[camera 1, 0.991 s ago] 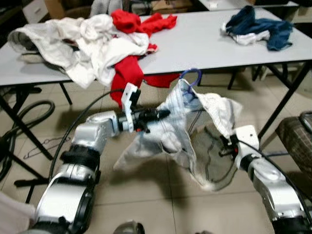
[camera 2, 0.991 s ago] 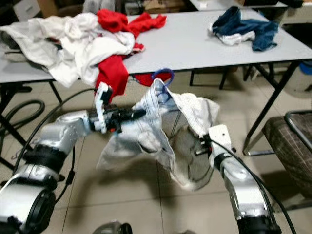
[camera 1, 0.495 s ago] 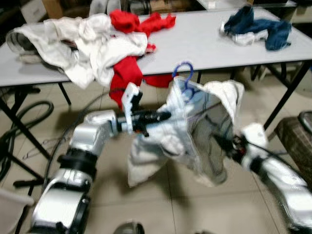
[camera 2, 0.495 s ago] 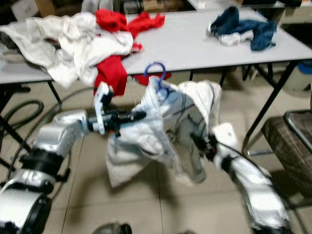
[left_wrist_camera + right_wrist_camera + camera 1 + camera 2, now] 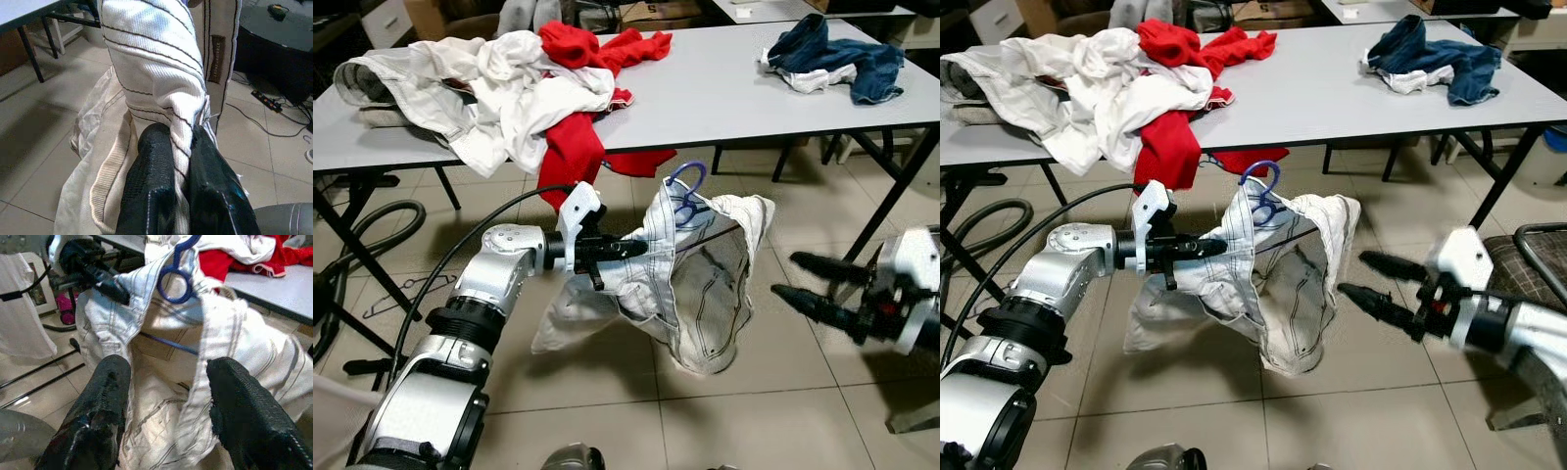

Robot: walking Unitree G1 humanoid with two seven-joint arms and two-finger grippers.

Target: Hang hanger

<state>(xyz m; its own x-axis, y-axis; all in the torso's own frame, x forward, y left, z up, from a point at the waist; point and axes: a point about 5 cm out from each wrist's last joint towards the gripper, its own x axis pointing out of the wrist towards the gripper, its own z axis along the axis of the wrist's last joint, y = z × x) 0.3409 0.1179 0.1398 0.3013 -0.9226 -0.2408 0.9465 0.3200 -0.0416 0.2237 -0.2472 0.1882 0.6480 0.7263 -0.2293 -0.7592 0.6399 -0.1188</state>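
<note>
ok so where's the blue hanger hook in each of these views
Left eye view: hanger hook at centre, sticking up out of the white garment, below the table edge.
Right eye view: hook at centre, above the garment.
Left wrist view: cannot make it out; left gripper pinches the garment.
Right wrist view: hook at top centre.
Shared landmark: the white garment.

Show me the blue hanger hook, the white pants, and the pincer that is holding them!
blue hanger hook (image 5: 685, 186), left eye view, on the curved top of the hook.
white pants (image 5: 705, 294), left eye view, on the hanging fabric.
left pincer (image 5: 628, 249), left eye view, at its fingertips, clamped on the pants' edge.
</note>
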